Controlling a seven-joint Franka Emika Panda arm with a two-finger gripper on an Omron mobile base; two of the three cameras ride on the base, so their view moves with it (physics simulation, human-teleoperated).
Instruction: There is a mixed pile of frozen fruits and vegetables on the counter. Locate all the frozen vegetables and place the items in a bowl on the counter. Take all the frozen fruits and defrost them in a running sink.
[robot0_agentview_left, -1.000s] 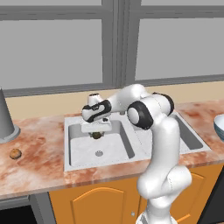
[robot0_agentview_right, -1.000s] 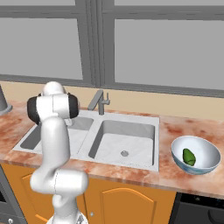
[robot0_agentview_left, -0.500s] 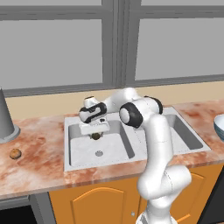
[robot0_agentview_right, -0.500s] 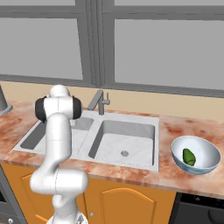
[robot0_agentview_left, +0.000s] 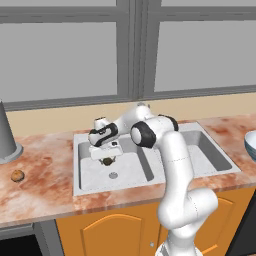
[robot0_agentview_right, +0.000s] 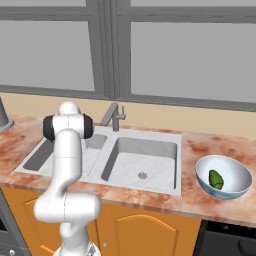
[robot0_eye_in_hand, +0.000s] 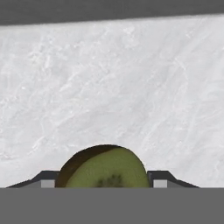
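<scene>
While the dark olive fruit (robot0_eye_in_hand: 103, 167) sits between my two finger tips, I can see in my hand view that it is a cut piece with a dark skin and a pale green face with small dark seeds. My gripper (robot0_agentview_left: 107, 159) is clamped on it from both sides, with the pale marbled floor of the basin spread out beyond it. From the left base view, the fruit (robot0_agentview_left: 107, 161) hangs as a small dark lump under my hand, over the left basin of the sink (robot0_agentview_left: 95, 175), just above and behind the round drain (robot0_agentview_left: 113, 175).

My arm reaches forward and to the left from the base, bending down into that basin. The faucet (robot0_agentview_right: 113, 116) stands behind the divider between the two basins, and the right basin has its own drain (robot0_agentview_right: 142, 175).

Farther out, the orange-tan ball (robot0_agentview_left: 17, 175) lies on the tabletop (robot0_agentview_left: 40, 185) well to the left of the sink, near the grey tapered pot (robot0_agentview_left: 7, 135). On the other side, the bowl (robot0_agentview_right: 223, 177) rests on the tabletop right of the sink, and the bright green oblong (robot0_agentview_right: 216, 179) lies inside it. Orange cabinet doors (robot0_agentview_left: 115, 235) run below, and a grey-framed window (robot0_agentview_right: 110, 47) rises behind.
</scene>
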